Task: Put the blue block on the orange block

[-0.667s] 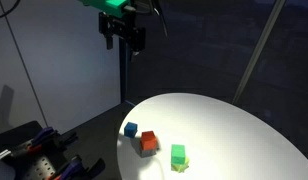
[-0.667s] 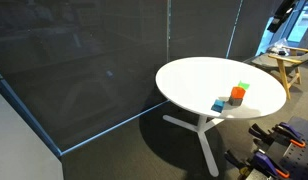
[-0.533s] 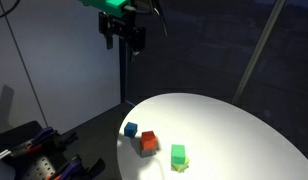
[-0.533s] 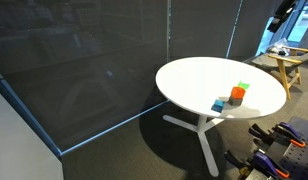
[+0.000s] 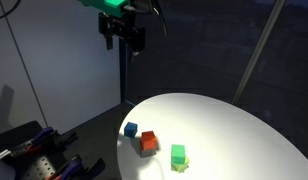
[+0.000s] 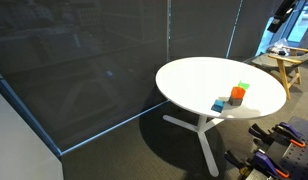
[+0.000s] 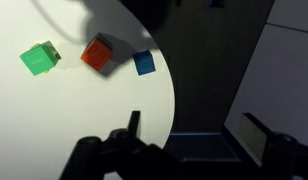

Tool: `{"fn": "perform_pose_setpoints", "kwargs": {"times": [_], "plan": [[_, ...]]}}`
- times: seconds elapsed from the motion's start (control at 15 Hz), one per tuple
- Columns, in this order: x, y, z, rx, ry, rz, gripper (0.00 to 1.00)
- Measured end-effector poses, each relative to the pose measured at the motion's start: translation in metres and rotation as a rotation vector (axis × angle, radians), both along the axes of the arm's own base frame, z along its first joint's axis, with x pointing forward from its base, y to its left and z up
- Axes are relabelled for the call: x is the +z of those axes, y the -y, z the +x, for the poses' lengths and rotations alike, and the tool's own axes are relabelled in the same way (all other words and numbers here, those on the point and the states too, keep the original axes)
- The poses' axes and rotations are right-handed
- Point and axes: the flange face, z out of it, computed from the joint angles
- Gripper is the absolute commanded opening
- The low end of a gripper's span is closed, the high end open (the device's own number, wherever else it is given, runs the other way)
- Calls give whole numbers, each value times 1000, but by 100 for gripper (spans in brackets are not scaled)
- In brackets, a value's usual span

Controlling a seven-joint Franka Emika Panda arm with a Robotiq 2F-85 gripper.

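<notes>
Wrist view: my gripper (image 7: 194,140) hangs high above the white round table (image 7: 64,120), its two fingers spread wide apart with nothing between them. One finger (image 7: 134,124) shows against the tabletop, the other against the pale grey wall panel past the rim, so I sit roughly over the table's edge. In an exterior view the gripper (image 5: 125,44) points straight down from the arm, well above everything, with open air all around and beneath it.

The blue block (image 7: 144,63) lies on the table very close to the curved edge, with only a thin strip of white between it and the drop. The orange block (image 7: 97,53) is just beside it, further in from the edge, set at a slight angle; a narrow shadowed gap seems to part the two. The green block (image 7: 39,58) stands apart on the orange block's other side.

In both exterior views the three sit in a short row near the rim: blue block (image 5: 131,129) (image 6: 218,105), orange block (image 5: 148,141) (image 6: 237,95), green block (image 5: 178,155) (image 6: 243,87). The rest of the tabletop (image 6: 194,75) is bare white.
</notes>
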Motion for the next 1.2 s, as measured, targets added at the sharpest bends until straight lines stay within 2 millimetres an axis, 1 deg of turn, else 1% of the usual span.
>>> {"fn": "perform_pose_setpoints", "kwargs": {"times": [0.27,0.73,0.93,1.2], "plan": [[2,-10,4,17,-5,-21,100],[9,-44,16,53,-20,-104,100],[13,-58,22,28,-22,-144,100],[16,-77,30,-54,-16,-184,100]]}}
